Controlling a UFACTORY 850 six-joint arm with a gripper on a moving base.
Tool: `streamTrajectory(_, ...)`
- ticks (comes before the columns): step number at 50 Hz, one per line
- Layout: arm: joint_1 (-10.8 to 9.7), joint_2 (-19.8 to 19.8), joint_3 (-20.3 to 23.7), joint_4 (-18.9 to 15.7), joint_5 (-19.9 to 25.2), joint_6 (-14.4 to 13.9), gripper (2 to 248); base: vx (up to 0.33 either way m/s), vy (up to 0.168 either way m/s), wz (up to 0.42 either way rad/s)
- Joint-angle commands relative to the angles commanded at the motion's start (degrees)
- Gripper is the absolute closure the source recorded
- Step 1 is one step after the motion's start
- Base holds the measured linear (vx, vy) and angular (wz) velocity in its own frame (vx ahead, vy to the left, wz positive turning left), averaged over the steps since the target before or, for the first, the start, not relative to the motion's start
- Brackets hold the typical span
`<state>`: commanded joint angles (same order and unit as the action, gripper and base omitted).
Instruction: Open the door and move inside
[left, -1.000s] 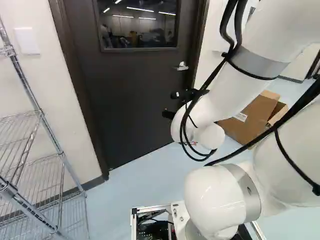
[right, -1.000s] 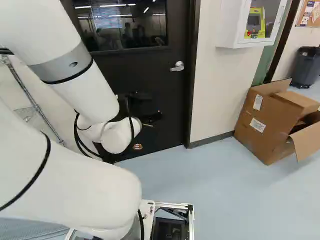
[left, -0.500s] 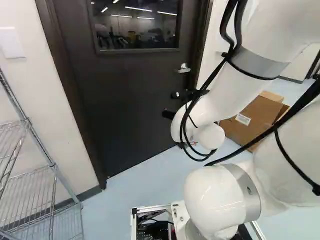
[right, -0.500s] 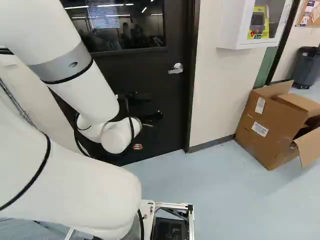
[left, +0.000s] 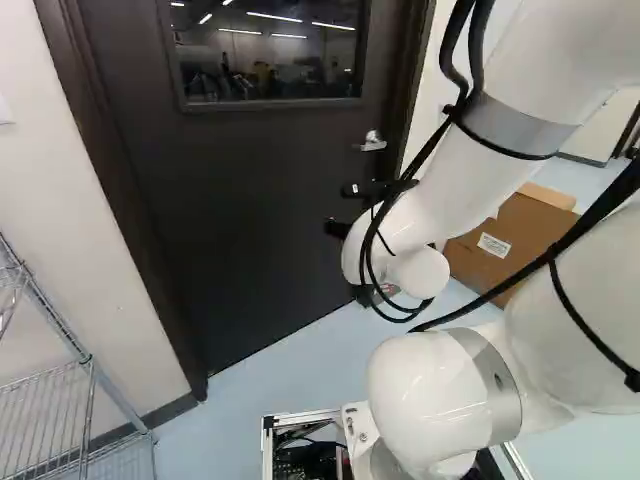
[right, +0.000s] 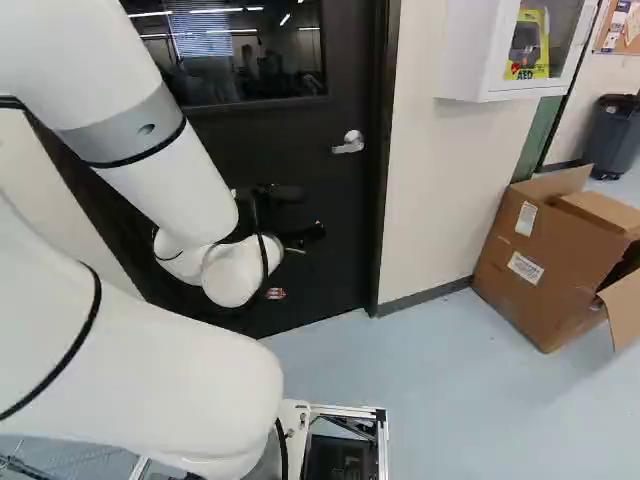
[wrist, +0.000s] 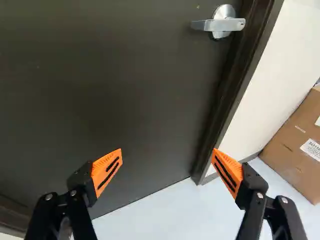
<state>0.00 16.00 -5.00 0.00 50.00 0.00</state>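
Clearly ahead of the wide-open fingers (wrist: 106, 170), apart, the door handle (wrist: 220, 24).

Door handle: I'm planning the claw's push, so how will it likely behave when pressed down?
The handle looks like metal, so it should be stiff. Its smooth, shiny surface may let the orange pads of the claw slip. Being a narrow bar set sideways on a round mount, it will likely turn about that mount.
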Motion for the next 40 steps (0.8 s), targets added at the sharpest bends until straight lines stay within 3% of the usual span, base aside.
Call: streamTrajectory(40, 0.0, 0.0, 0.0, 0.0, 0.0, 0.0, 3, 0.136, -0.002, -0.014)
